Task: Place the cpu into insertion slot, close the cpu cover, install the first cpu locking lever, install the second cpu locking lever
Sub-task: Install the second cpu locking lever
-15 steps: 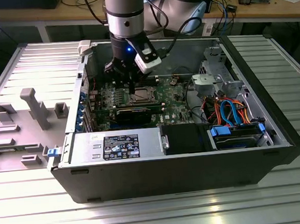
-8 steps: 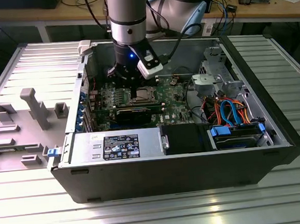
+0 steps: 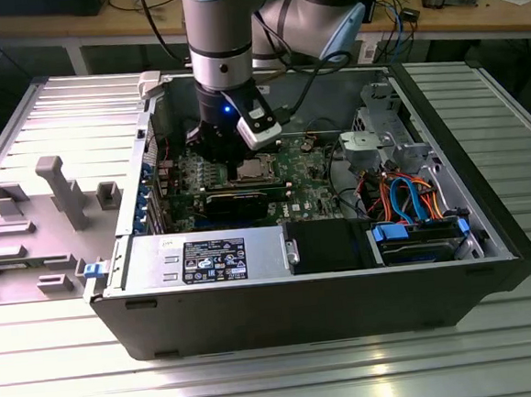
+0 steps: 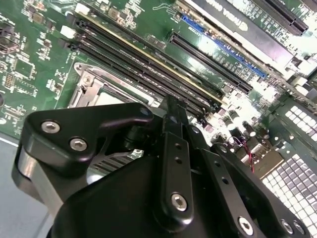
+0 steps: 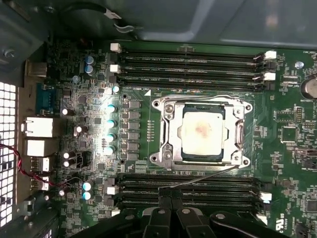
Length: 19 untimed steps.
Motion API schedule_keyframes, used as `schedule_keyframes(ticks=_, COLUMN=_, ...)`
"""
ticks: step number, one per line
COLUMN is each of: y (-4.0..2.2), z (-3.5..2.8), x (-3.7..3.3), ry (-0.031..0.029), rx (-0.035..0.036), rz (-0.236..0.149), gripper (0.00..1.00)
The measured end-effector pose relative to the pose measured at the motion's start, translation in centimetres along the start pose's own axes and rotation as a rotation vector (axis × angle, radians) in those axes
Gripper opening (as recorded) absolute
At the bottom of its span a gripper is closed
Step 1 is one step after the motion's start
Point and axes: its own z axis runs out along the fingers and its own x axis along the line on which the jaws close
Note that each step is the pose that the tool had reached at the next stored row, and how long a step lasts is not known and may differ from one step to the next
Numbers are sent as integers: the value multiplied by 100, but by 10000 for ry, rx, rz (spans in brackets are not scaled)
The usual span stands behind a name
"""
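From my seat I see the cpu [image 5: 202,135] already lying in the insertion slot [image 5: 237,115], with the cpu cover [image 5: 168,130] folded down flat around it so the chip's dull top shows through the square opening. In the exterior view the socket sits amid the green motherboard [image 3: 302,170], just beside the arm's wrist toward the exterior view's right. The gripper [image 5: 172,192] hangs low over the memory slots [image 5: 188,186] next to the socket, its jaws pressed together with nothing between them, and the tip lies close to a thin locking lever [image 5: 210,175] that runs slanted along the near edge of the cover. I judge that lever is not latched yet, since it stands off at an angle from the frame. My worry is the tight quarters: if the tip pushes off line, it could slip off the thin wire and rake the slot latches or the small parts on the board. Too steep a push could bend the lever, or spring it back and lift the cover off the chip.
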Motion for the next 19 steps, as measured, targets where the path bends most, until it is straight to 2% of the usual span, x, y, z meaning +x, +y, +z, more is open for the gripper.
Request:
schedule_keyframes(ticks=4, y=2, z=67, x=16, ry=-2, rx=-75, rz=-14, gripper=11)
schedule_keyframes(ticks=8, y=3, z=107, x=29, ry=-2, rx=-136, rz=-33, gripper=11)
schedule_keyframes(ticks=10, y=4, z=149, x=42, ry=-3, rx=-194, rz=-46, gripper=11)
schedule_keyframes(ticks=16, y=5, z=207, x=61, ry=-8, rx=-324, rz=-92, gripper=11)
schedule_keyframes(ticks=18, y=7, z=246, x=78, ry=-14, rx=-454, rz=-165, gripper=11)
schedule_keyframes(ticks=19, y=6, z=259, x=80, ry=-14, rx=-488, rz=-192, gripper=11)
